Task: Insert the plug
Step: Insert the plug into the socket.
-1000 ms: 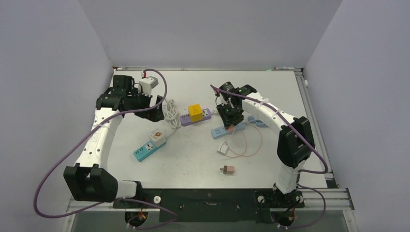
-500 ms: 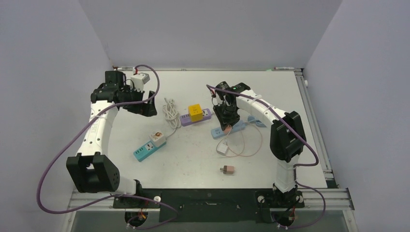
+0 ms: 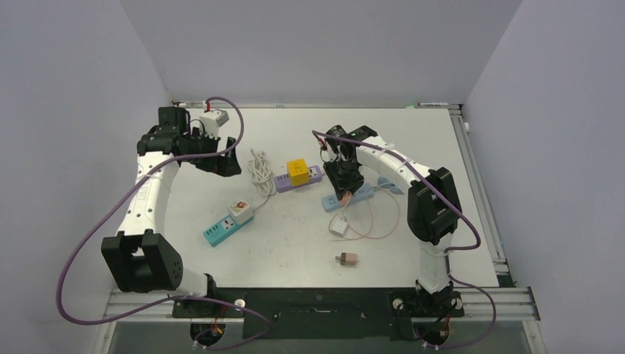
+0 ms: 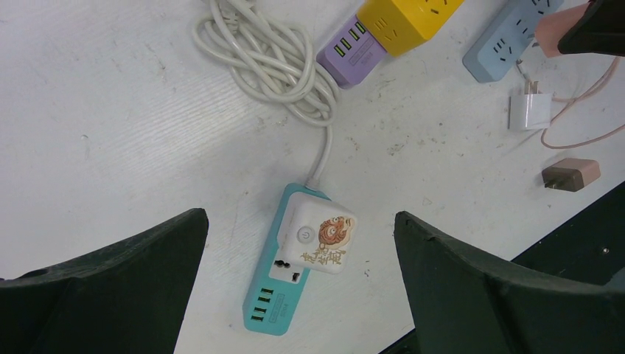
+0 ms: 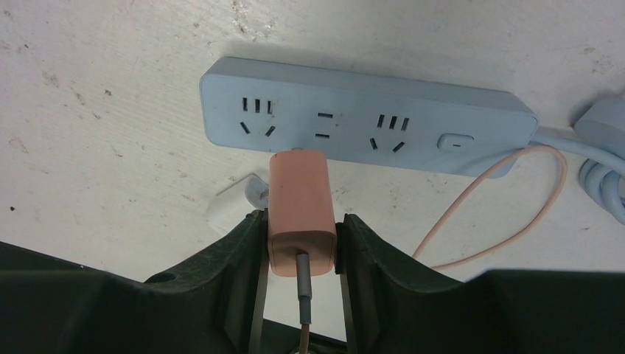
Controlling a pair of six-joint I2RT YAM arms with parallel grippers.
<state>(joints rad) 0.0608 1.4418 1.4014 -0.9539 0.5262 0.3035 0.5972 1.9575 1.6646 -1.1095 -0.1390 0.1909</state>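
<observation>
My right gripper (image 5: 301,243) is shut on a pink plug (image 5: 298,206) with a pink cable trailing from its back. The plug's front end hangs just above the near edge of a light blue power strip (image 5: 368,118), close to its middle two-pin socket. In the top view the right gripper (image 3: 343,190) sits over the blue strip (image 3: 332,202). My left gripper (image 3: 221,164) is open and empty, high over the table's left side. In its wrist view, a teal power strip (image 4: 284,280) with a white cube adapter (image 4: 318,240) lies below the wide-apart jaws.
A purple strip with a yellow cube (image 3: 298,172) lies centre, with a coiled white cord (image 3: 259,168) beside it. A white charger (image 3: 340,226) and a small brown adapter (image 3: 347,259) lie nearer the front. The pink cable (image 3: 383,221) loops right of them.
The left arm swung back and left early on, then held still. The right gripper with the pink plug shifted slightly left over the blue strip.
</observation>
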